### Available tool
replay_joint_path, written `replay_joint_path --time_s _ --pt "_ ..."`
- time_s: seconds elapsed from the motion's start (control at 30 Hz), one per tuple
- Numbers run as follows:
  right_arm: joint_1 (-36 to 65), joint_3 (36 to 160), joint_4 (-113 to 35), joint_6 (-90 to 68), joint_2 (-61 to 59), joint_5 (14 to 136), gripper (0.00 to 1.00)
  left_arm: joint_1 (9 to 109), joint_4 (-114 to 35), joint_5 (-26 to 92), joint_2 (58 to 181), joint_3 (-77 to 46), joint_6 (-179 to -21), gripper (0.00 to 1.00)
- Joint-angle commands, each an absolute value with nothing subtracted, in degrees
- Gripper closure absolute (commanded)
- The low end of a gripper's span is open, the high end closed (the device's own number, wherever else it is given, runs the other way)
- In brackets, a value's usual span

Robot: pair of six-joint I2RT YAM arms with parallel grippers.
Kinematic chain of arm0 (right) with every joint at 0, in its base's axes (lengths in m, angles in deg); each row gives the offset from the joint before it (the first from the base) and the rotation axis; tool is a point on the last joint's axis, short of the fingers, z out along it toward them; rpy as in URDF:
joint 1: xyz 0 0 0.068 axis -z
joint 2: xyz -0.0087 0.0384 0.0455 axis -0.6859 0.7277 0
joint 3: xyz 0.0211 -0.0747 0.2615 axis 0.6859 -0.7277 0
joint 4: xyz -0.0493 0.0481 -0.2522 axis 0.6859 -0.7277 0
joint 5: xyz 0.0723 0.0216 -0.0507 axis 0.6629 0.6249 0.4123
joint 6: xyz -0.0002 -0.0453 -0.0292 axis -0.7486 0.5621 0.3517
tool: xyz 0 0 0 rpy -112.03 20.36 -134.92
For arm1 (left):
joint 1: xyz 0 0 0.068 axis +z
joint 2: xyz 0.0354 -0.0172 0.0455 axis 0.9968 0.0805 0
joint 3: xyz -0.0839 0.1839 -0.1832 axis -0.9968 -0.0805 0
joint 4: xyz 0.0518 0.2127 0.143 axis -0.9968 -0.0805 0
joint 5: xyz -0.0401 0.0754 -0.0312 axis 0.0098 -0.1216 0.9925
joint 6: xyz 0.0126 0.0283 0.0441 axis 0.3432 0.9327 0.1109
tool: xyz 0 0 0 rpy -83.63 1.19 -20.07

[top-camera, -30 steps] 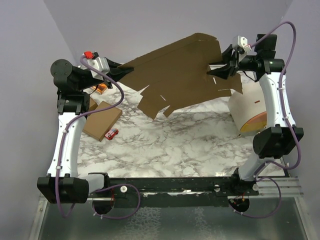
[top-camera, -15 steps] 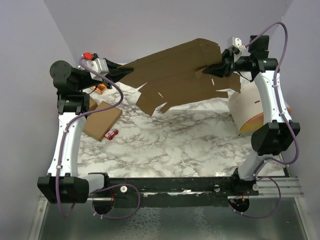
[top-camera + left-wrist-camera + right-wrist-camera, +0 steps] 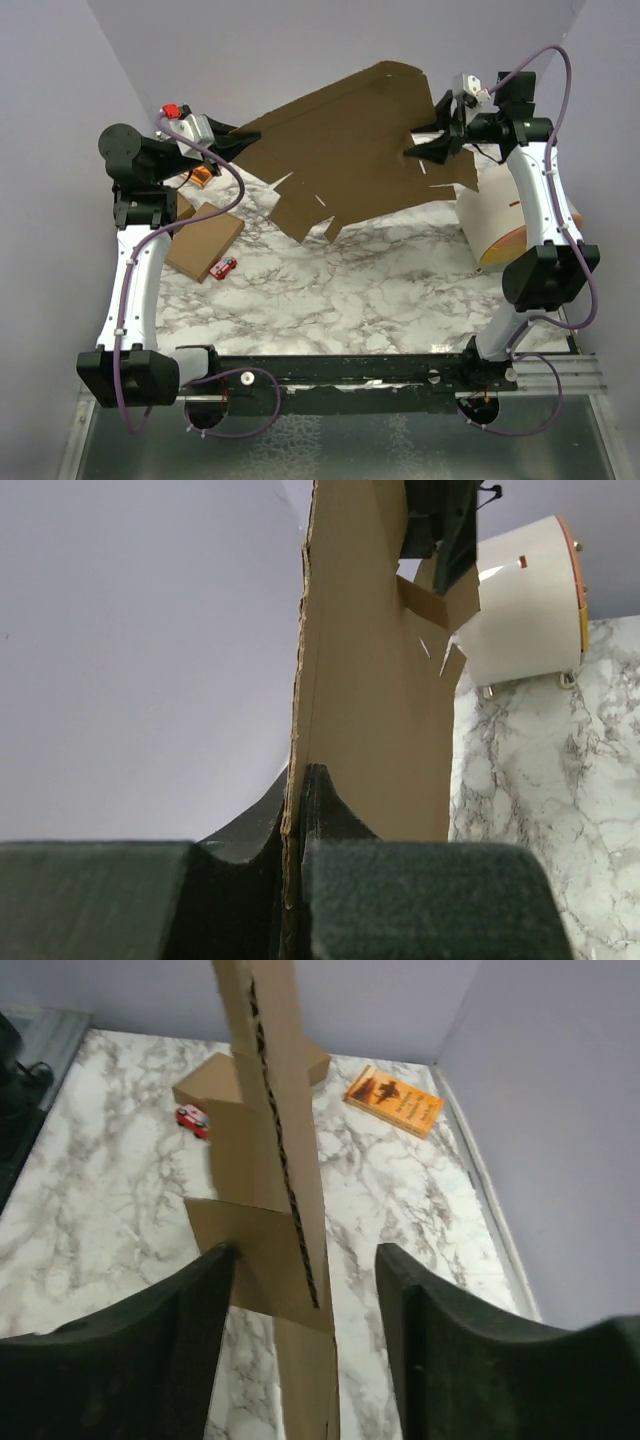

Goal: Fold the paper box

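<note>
Currently: paper box point(image 3: 340, 150) aloft, gripped on one side only

Position: from the top view I see the sheet hanging clear of the table point(image 3: 380, 290), over its far half. It is tilted so that the right end sits higher than the left. Its lower edge, cut into flaps with small slits, hangs above the marble.

Left fingers point(image 3: 325, 810): clenched on the sheet's left edge. In the left wrist view the corrugated edge runs straight up out of the pinch.

Right fingers point(image 3: 150, 1360): released and spread wide. In the right wrist view the sheet's edge stands in the gap between them. A lower flap reaches toward one finger, but I cannot tell whether it touches.

Surface: white marble pattern with grey veins. On the far left part lies a flat cardboard box point(image 3: 205, 243), with a red toy car point(image 3: 224, 267) just beside its near corner. An orange book point(image 3: 393, 1100) lies further back, near the left wall. At the far right a white tub point(image 3: 495, 225) with an orange rim lies on its side, close to the right arm.

Room: plain pale lavender walls point(image 3: 250, 40) close in the back and both sides. Both arm bases sit on a black rail point(image 3: 350, 370) at the near edge, with grey textured metal below it.
</note>
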State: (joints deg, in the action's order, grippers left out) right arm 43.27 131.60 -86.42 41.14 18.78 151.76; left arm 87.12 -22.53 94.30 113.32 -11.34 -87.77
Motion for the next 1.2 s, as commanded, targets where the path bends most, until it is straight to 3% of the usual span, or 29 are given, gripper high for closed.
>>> replay_joint_path --time_s 0.0,0.07,0.13,0.4,0.53,0.7,0.87,1.17 --pt "43.5 131.6 -79.0 34.8 15.4 145.8 0.23 89.0 -21.9 87.7 112.8 -12.2 -88.3 1.0" --pt "44.3 132.0 -77.0 33.2 14.3 143.6 0.13 89.8 -22.0 85.7 112.6 -12.8 -88.5 1.0" --pt "46.0 132.1 -73.8 29.7 13.1 143.6 0.08 90.5 -22.0 84.4 112.5 -13.1 -89.0 1.0" --pt "57.4 127.7 -51.4 3.4 11.9 141.0 0.08 93.2 -20.7 78.3 111.6 -13.6 -93.8 1.0" --pt "59.5 125.6 -47.9 -2.1 12.6 132.0 0.1 94.7 -18.3 76.2 110.3 -14.4 -97.6 1.0" --pt "59.5 128.8 -49.1 -6.2 17.6 123.6 0.28 96.6 -13.6 75.6 109.1 -14.7 -104.1 1.0" --pt "59.3 136.7 -50.4 -13.3 26.6 127.0 0.54 97.2 -7.6 77.5 109.1 -14.2 -111.2 1.0" --pt "59.0 141.5 -44.3 -20.4 31.1 123.6 0.57 97.3 -1.0 80.3 108.8 -12.4 -118.2 1.0"
